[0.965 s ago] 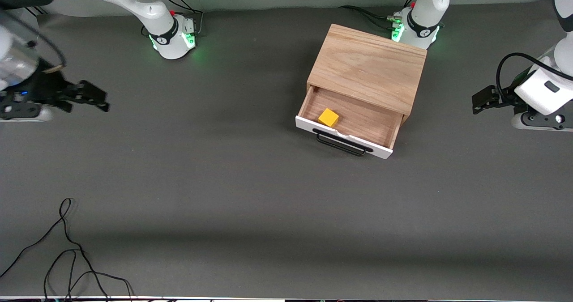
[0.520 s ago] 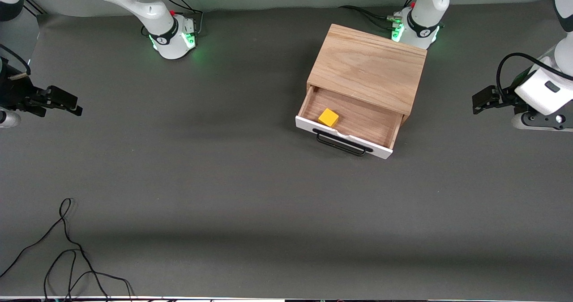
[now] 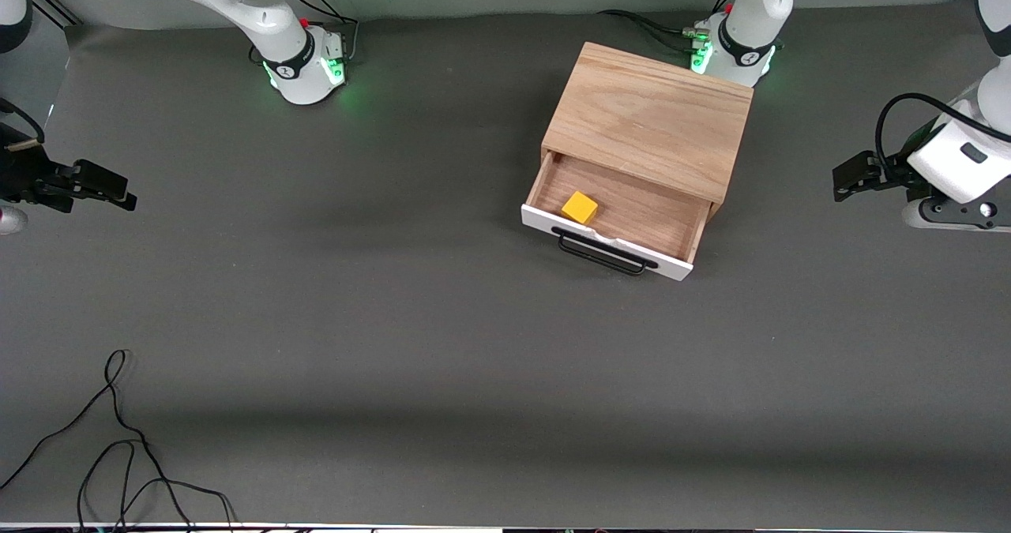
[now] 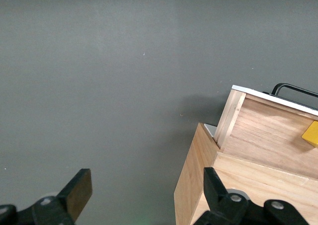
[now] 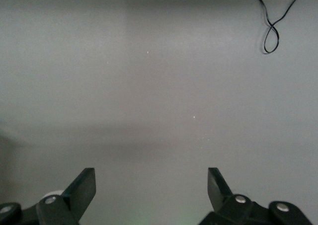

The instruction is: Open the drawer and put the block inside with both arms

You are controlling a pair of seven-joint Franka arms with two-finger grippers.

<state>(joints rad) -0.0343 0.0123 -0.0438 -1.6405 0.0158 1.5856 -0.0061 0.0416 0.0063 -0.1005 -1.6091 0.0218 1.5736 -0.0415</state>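
Note:
The oak box (image 3: 652, 118) stands near the left arm's base, its white-fronted drawer (image 3: 608, 242) pulled open toward the front camera, black bar handle (image 3: 604, 253) on its front. The yellow block (image 3: 580, 207) lies inside the drawer on its wooden floor, near the front panel; it also shows in the left wrist view (image 4: 311, 134). My left gripper (image 3: 849, 178) is open and empty, beside the box at the left arm's end of the table. My right gripper (image 3: 107, 188) is open and empty over the bare table at the right arm's end.
A loose black cable (image 3: 118, 446) lies coiled on the grey table (image 3: 395, 320) near the front edge at the right arm's end; it also shows in the right wrist view (image 5: 273, 24). The arm bases (image 3: 304, 67) glow green along the table's back edge.
My right gripper has drawn back toward the right arm's end of the table. The left arm, the drawer and the block have not moved.

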